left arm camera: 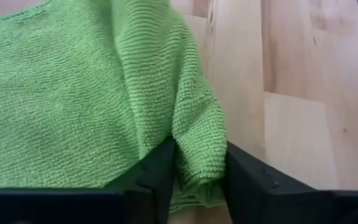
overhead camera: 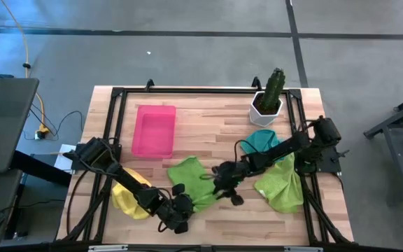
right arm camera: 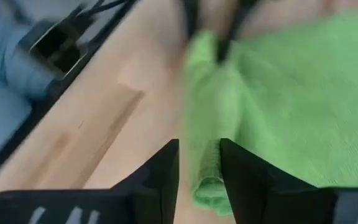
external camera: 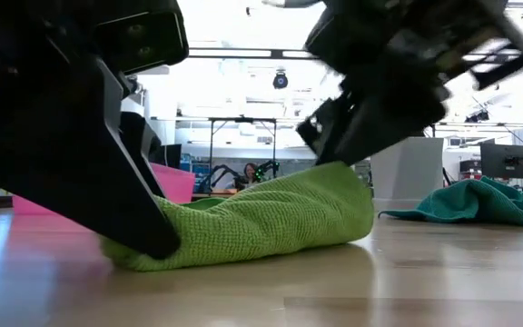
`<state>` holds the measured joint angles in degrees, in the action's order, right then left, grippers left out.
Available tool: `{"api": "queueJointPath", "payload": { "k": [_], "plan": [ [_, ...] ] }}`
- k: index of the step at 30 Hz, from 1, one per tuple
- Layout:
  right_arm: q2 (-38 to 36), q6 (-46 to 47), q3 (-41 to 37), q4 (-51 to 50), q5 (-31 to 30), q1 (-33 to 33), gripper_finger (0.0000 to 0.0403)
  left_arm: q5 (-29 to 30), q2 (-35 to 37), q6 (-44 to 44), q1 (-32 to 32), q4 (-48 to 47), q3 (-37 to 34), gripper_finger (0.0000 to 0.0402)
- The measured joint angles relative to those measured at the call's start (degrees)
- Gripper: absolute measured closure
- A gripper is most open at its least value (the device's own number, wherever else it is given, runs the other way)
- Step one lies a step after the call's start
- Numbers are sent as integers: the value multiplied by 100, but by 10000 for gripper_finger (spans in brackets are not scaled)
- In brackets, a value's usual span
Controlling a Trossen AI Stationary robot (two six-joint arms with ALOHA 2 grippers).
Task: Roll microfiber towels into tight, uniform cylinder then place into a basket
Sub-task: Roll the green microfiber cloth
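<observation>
Lying between both pincers' fingers, green towel

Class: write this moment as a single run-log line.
left end effector: pinching green towel edge | right end effector: pinching same towel | basket: no towels inside

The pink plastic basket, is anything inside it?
The shallow pink plastic basket looks empty from above; its whole floor shows. The green microfiber towel lies on the wooden table, both grippers at its rolled edge.
</observation>
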<state>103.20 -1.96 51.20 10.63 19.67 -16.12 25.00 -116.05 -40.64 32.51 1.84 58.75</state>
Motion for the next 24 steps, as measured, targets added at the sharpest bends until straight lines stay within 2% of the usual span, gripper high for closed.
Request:
{"api": "queueJointPath", "payload": {
  "k": [3, 7, 11, 16, 19, 24],
  "plan": [
    [1, -1050, 0, -3, -164, -255, 294, 30, 0, 11, -33, -34, -3, 330],
    [83, -1768, 2, -3, -1192, -615, 293, 6, 4, 7, -46, -50, -5, 364],
    [77, -1807, 6, 25, -1942, -915, 292, -5, 7, 9, -46, -52, -5, 374],
    [-58, -2105, 8, 84, -2552, -1345, 292, -3, 7, 13, -46, -52, -5, 365],
    [-112, -1963, 9, 88, -3034, -1502, 292, -3, 7, 23, -46, -52, -5, 362],
    [-23, -1311, 15, 95, -3035, -1540, 292, 4, 7, 26, -46, -27, -8, 361]
  ]
}}
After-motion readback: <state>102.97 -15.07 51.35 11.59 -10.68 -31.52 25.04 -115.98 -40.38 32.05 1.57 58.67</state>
